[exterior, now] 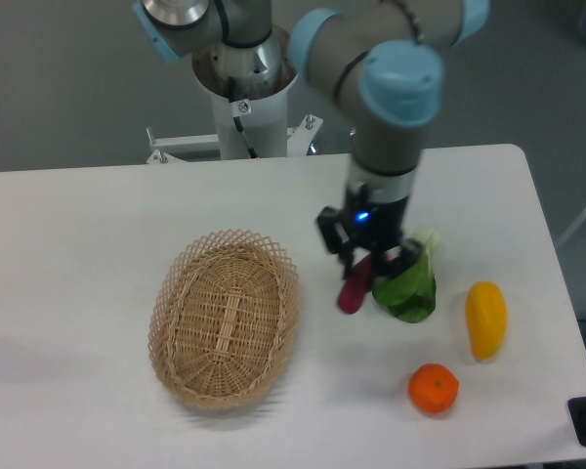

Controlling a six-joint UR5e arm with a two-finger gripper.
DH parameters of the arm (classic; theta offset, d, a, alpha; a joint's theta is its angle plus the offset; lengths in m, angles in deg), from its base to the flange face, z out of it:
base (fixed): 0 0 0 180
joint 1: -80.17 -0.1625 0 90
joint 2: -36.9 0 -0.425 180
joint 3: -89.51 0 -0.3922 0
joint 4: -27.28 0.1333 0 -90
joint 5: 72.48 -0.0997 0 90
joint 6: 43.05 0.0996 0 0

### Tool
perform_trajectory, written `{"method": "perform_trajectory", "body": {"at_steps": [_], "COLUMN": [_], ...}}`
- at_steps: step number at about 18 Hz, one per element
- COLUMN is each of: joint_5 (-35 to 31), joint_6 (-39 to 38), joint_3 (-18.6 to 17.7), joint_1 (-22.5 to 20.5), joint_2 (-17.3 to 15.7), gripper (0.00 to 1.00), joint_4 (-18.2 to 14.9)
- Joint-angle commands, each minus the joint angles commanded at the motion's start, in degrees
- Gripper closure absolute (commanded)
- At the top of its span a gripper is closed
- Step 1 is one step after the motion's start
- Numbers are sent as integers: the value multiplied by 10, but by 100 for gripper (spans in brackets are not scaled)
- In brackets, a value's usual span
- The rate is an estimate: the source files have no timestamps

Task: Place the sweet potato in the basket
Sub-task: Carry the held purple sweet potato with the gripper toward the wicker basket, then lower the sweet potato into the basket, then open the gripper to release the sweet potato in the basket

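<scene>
The gripper sits a bit right of the frame's center, its two black fingers clamped on the upper end of the sweet potato. The little magenta tuber hangs out below the fingers, tilted, lower tip pointing down and left. It looks lifted off the white table but honestly I can't say for sure whether that tip touches the surface. There's a small blue light glowing on the gripper body just above the fingers.

The wicker basket is at lower left of center, oval, light tan, lattice rim, nothing inside that I can see. The potato is off to the right of its rim, near it but clearly apart, not over the basket.

Right beside the gripper, on its right, there's a leafy green vegetable with a pale stalk end poking up; the gripper's right finger partly covers its left edge, and I can't tell if they touch. Further right lies a yellow oblong fruit, standing apart from the greens. Below those two, toward the bottom of the frame, is a round orange.

The arm comes in from the top middle, grey tubes with light blue joint caps, and its base post stands behind the table's far edge.
</scene>
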Motion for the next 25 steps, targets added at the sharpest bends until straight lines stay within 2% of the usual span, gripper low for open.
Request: {"method": "perform_trajectory", "body": {"at_steps": [3,9,11,16,21,25], "joint_5": [-29,-127,-134,-134,-133,-134], "joint_6": [-33,-64,-70,-61,-12,-21], "joint_3": [-20,-39,-40,-66,-83,-89], "joint_1": [42,123,142,150,157,164], "joint_2": [6,70,85,93,89,87], "gripper": [72,72,72,72,72,72], "joint_4": [16,68,76,75,75,76]}}
